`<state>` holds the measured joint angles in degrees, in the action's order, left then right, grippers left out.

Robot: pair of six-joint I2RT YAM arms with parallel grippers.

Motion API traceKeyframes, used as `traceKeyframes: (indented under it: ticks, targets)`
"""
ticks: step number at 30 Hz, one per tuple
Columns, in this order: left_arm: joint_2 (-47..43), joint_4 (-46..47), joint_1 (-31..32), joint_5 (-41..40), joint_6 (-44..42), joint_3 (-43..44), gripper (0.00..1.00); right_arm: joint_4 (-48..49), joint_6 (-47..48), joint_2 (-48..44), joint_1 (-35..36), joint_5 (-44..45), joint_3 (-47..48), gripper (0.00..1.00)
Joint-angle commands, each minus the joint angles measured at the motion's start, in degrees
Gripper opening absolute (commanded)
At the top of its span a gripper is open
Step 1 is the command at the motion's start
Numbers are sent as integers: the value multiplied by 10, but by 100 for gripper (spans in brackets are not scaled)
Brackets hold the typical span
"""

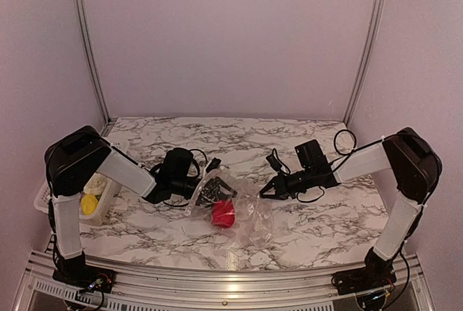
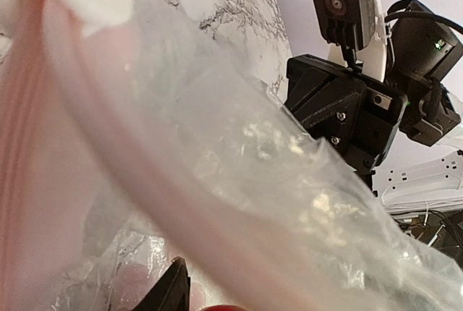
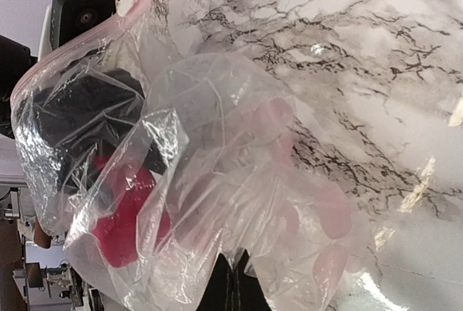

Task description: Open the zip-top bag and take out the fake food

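Observation:
The clear zip-top bag [image 1: 242, 213] lies crumpled at the table's middle, with a pink-red fake food piece [image 1: 223, 213] inside. My left gripper [image 1: 211, 192] reaches into the bag's left end. In the left wrist view one dark finger [image 2: 171, 291] shows apart from the red piece [image 2: 224, 308]. The other finger is hidden behind blurred plastic and the pink zip strip [image 2: 108, 145]. My right gripper [image 1: 265, 191] is shut, pinching the bag's plastic [image 3: 239, 202] between its fingertips [image 3: 233, 267]. The right wrist view shows the red piece [image 3: 123, 217] through the bag.
A white lattice basket [image 1: 108, 199] stands at the left edge beside the left arm. It holds a yellow piece [image 1: 89, 205] and a white piece [image 1: 95, 181]. Marble table [image 1: 325, 217] spreads around the bag, with walls close on three sides.

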<state>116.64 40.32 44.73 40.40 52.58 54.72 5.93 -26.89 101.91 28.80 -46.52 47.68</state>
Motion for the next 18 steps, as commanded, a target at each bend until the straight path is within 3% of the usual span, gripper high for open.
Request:
traceKeyframes:
  ticks: [1,12,18]
  targets:
    - [-54,-43,-33,-32,-32,-34,26,-12,16,-29,-20,15,-18,0]
    - [-161,-212,-84,-118,-119,-45,26,-37,38,-54,-35,35,-54,0]
    - [-229,-261,-122,-150,-133,-55,26,-45,43,-64,-37,42,-66,0]
